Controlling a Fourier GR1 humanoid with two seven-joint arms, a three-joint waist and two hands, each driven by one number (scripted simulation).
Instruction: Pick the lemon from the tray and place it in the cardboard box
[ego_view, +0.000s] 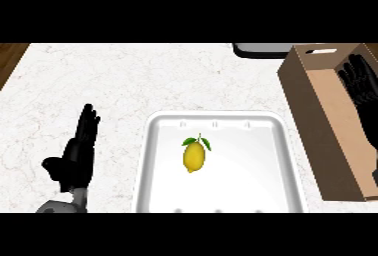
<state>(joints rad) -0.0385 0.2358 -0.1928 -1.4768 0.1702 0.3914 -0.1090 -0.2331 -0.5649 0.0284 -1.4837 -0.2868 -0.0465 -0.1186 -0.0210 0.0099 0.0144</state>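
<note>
Lemon (194, 156) in tray (162, 150), marble counter (111, 85)

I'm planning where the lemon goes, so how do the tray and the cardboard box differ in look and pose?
The tray is white with rounded corners; the cardboard box is brown with sharp corners. The tray is shallow and sits square to the view; the box has taller walls and lies slightly angled. The tray holds the lemon; the box has the right hand over it. Both are open-topped and rest on the counter.

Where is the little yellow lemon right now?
In the head view, the yellow lemon lies near the middle of the white tray, left of the brown cardboard box.
</note>
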